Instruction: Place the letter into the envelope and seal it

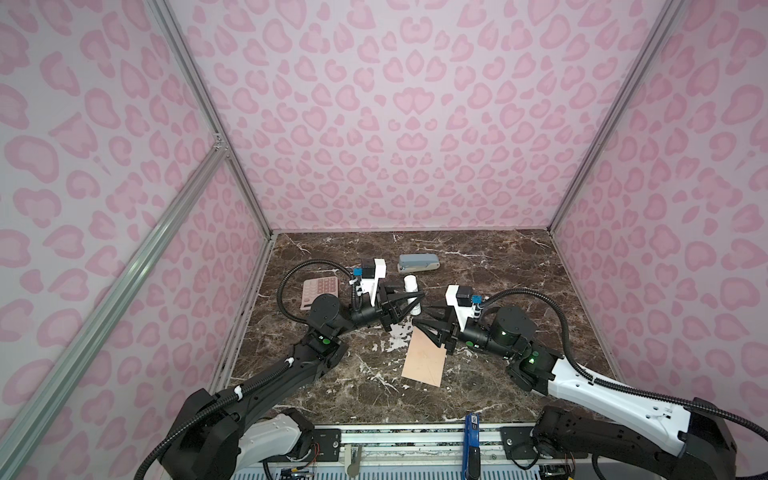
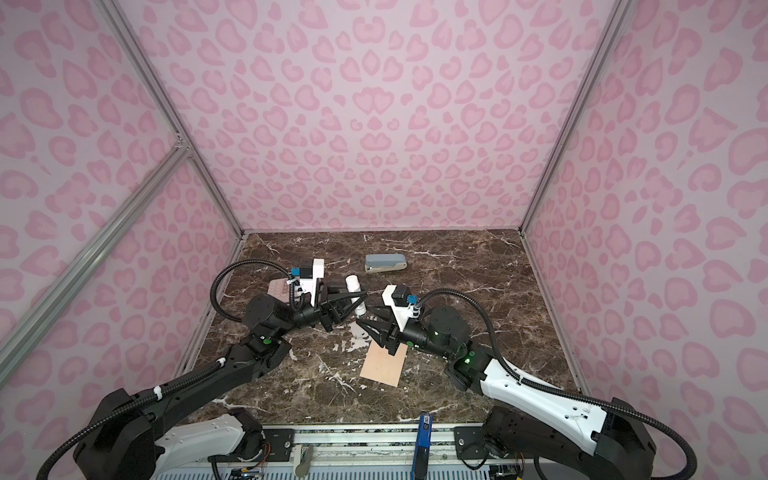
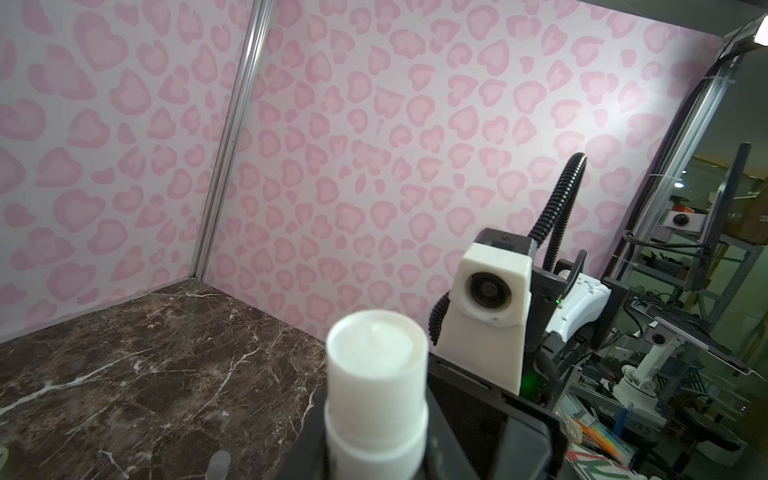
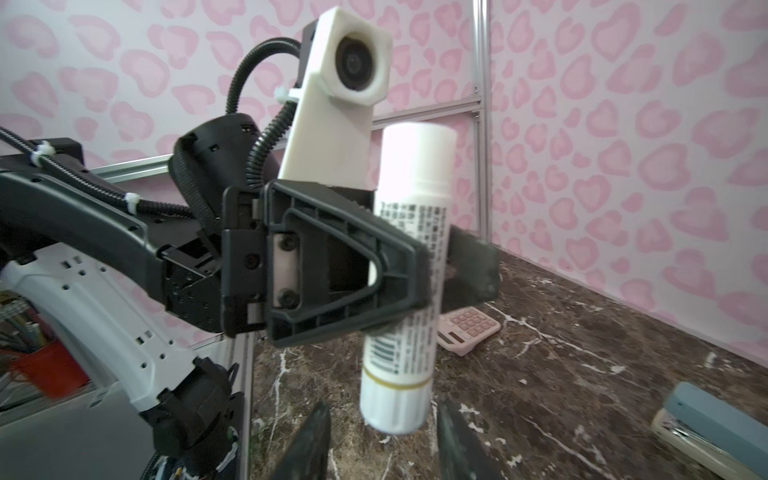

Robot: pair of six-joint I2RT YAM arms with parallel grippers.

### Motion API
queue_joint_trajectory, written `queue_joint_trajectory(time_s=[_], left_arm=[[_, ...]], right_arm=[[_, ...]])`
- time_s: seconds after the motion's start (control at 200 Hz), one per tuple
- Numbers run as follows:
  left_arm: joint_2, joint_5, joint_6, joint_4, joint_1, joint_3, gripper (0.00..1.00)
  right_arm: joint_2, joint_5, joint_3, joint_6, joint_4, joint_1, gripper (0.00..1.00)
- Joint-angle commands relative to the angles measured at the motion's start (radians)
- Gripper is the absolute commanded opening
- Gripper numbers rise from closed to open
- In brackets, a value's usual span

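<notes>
The peach envelope [image 1: 426, 361] [image 2: 384, 363] lies flat on the marble table [image 1: 498, 270], its far corner under my right gripper. The letter is out of view. My left gripper [image 1: 415, 300] [image 2: 360, 297] [image 4: 436, 270] is shut on the middle of a white glue stick [image 1: 411, 286] [image 2: 352, 282] [image 3: 376, 374] [image 4: 415, 166], holding it roughly upright above the table. My right gripper [image 1: 420, 316] [image 2: 363, 316] [image 4: 382, 415] is open. Its two dark fingers [image 4: 311, 440] stand either side of the stick's lower end, with gaps on both sides.
A pink calculator [image 1: 320, 291] [image 4: 467, 328] lies at the left behind my left arm. A grey-blue stapler [image 1: 417, 262] [image 2: 385, 262] [image 4: 715, 428] sits toward the back. Pink patterned walls close in three sides.
</notes>
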Motion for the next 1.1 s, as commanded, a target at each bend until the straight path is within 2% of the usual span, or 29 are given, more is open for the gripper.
queue_joint_trajectory(time_s=[0.0,0.335,0.595,0.8,0.91,1.095], left_arm=[[0.011,0.054,-0.033,0.097,0.002,0.012,0.04],[0.021,0.076,-0.054,0.122,0.002,0.009,0.04],[0.024,0.079,-0.057,0.126,0.002,0.007,0.04],[0.037,0.082,-0.065,0.134,0.002,0.007,0.04],[0.039,0.062,-0.061,0.13,0.001,0.001,0.04],[0.01,-0.033,0.015,0.044,-0.026,-0.01,0.04]], right_arm=[[0.013,-0.082,0.003,0.03,0.074,-0.001,0.44],[0.031,-0.086,0.019,0.019,0.103,-0.003,0.37],[0.027,-0.088,0.02,0.008,0.095,-0.003,0.25],[0.024,-0.079,0.026,-0.002,0.086,-0.002,0.22],[0.019,-0.019,0.032,-0.041,0.059,0.013,0.22],[-0.009,0.167,0.028,-0.132,0.033,0.051,0.18]])
